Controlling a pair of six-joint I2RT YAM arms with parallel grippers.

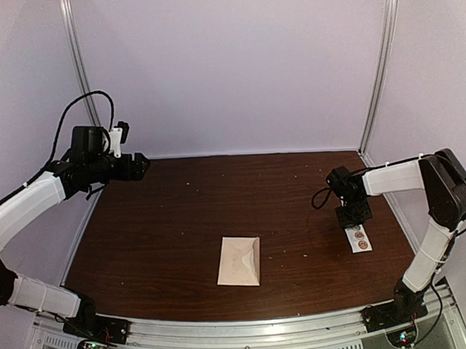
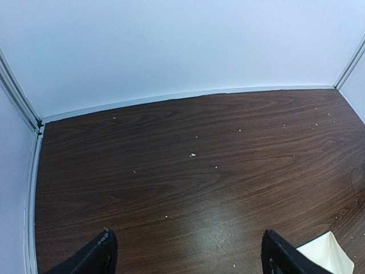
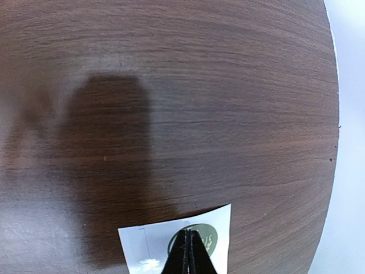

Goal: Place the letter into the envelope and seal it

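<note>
The cream-tan envelope (image 1: 239, 261) lies flat on the table's near centre with its flap folded down. One corner of it shows at the lower right of the left wrist view (image 2: 329, 256). The letter is not in view. My left gripper (image 1: 140, 165) is open and empty, raised over the far left of the table, well away from the envelope; its fingers (image 2: 98, 254) stand wide apart. My right gripper (image 1: 354, 219) is shut, its tips (image 3: 188, 235) resting on a round green sticker (image 3: 209, 240) at the end of the white sticker strip (image 1: 359, 238).
The dark wood table (image 1: 181, 223) has pale walls at the back and both sides, with metal posts in the far corners. Small crumbs dot the surface. The sticker strip (image 3: 140, 251) lies near the right edge.
</note>
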